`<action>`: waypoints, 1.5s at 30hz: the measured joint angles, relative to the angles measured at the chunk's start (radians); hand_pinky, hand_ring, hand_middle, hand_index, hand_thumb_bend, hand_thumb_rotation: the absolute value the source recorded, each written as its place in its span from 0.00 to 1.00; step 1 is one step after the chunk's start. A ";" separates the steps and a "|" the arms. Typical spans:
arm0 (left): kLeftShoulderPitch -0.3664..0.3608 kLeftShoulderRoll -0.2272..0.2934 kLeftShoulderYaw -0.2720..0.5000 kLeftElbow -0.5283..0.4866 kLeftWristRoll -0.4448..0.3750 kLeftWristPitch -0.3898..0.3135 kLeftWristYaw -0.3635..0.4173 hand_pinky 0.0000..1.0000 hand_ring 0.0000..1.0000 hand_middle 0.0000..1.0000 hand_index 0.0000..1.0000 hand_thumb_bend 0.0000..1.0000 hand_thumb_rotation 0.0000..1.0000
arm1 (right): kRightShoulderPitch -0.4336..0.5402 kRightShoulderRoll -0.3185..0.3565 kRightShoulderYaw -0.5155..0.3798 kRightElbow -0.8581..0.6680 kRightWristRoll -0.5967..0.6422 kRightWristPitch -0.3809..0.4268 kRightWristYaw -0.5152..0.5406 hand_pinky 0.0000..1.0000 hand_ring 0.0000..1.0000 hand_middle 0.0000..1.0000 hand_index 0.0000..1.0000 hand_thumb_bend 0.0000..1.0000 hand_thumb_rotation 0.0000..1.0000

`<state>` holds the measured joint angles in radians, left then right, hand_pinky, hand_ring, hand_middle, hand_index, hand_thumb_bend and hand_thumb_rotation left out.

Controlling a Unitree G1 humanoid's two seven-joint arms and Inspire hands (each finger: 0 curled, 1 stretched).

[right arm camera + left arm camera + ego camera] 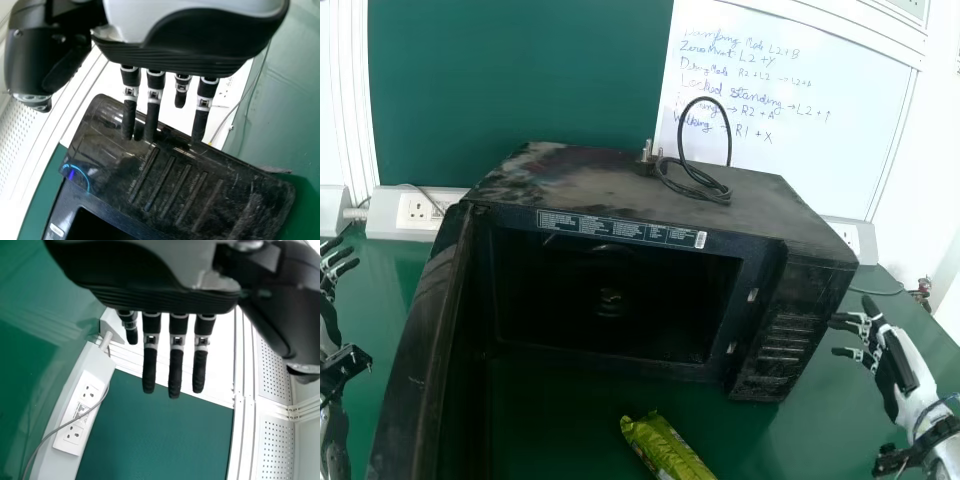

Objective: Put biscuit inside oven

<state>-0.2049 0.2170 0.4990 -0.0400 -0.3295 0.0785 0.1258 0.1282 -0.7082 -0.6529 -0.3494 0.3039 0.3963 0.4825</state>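
In the head view my right hand [892, 358] is just right of the black oven [790, 335], its fingers straight. At the far left edge, beyond the oven's swung-out door [418, 370], is my left hand [328, 290], also with straight fingers. The biscuit packet [668, 450], green and yellow, lies on the table in front of the oven's cavity [610, 300]. Straight fingers extend from my left hand [165, 297] in its wrist view. In the right wrist view my right hand [185, 60] appears with straight fingers near the oven's control panel [175, 185].
A black cable with a plug [705, 185] lies looped on top of the oven. Socket boxes [417, 213] stand along the back of the green table [382, 290]. Behind are a green board [520, 80] and a whiteboard [790, 120] with handwriting.
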 measured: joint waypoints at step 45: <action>-0.002 0.001 0.001 -0.009 -0.005 0.010 0.001 0.58 0.59 0.61 0.64 0.86 0.83 | 0.119 -0.302 0.073 -0.568 -0.430 0.104 0.277 0.75 0.84 0.88 0.89 1.00 0.51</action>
<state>-0.2070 0.2180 0.5000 -0.0489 -0.3341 0.0887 0.1265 0.2470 -1.0105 -0.5800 -0.9178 -0.1256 0.5001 0.7595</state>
